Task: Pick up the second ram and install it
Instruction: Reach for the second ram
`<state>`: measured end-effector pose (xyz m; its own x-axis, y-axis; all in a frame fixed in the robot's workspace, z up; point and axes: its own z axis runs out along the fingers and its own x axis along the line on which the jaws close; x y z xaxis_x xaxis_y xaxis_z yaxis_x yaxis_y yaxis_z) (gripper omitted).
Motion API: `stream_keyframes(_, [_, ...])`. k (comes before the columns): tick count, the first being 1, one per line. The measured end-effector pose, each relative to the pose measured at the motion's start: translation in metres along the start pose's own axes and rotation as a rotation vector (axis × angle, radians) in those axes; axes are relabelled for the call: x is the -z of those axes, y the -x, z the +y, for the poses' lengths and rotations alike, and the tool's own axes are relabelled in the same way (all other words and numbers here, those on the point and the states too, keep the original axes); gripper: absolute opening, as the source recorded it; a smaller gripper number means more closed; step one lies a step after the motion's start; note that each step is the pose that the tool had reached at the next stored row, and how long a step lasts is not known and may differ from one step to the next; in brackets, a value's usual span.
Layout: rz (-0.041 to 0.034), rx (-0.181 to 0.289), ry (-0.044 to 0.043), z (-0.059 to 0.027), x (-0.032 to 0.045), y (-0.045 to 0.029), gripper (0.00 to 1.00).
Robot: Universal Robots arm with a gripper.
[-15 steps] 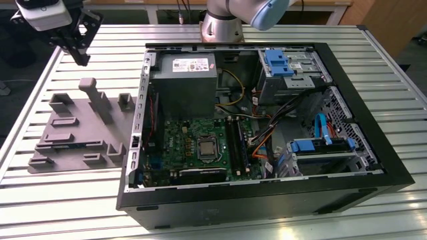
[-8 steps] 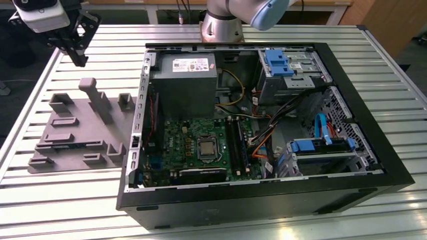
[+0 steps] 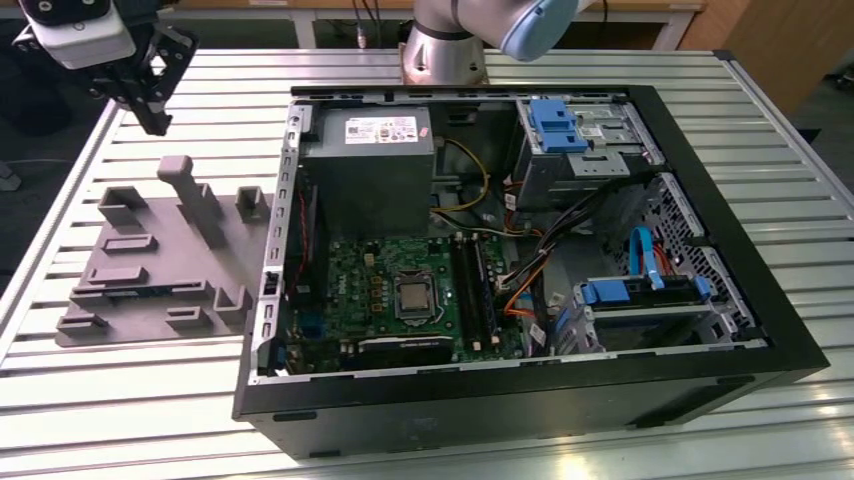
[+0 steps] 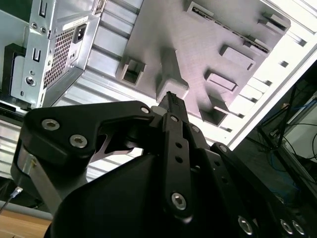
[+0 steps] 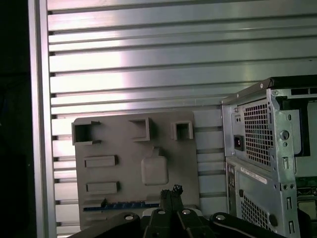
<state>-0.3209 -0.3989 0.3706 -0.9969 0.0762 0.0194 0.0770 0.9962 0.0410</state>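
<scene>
The gripper [image 3: 156,124] hangs in the air over the grey holder plate [image 3: 160,240], touching nothing. Its fingers are pressed together and I see nothing between them, the same in both wrist views [image 5: 171,192] [image 4: 169,97]. The second ram [image 3: 140,290] [image 5: 121,205] lies in the long slot near one edge of the plate, well apart from the gripper. Just beside the plate stands the open computer case [image 3: 534,405]. In it are the green motherboard [image 3: 350,290], a grey power supply [image 3: 367,175] and blue drive brackets [image 3: 554,125].
</scene>
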Motion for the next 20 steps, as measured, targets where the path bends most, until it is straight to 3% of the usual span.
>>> stream_keyframes(20, [0.0223,-0.001,-0.0017,-0.0011,-0.0061,-0.0101,0.11])
